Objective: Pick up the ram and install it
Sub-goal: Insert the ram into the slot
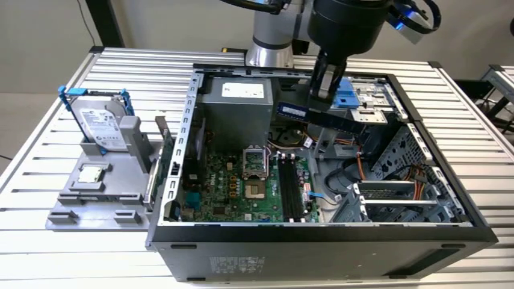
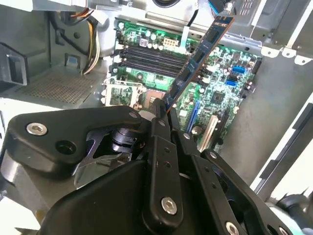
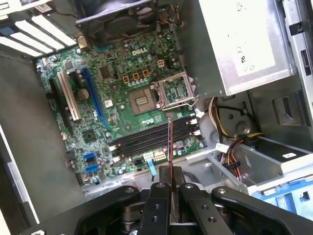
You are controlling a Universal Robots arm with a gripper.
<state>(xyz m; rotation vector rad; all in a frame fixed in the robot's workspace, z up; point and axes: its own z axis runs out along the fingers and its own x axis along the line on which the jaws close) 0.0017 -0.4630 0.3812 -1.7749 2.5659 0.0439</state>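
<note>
The pincer is clamped on the ram, above the open case and lying across the slots, so I judge it should be turned parallel to a slot and lowered evenly.

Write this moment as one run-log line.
gripper: jaws shut on ram | ram: aloft over the open case, not in the slots | slots: empty
</note>
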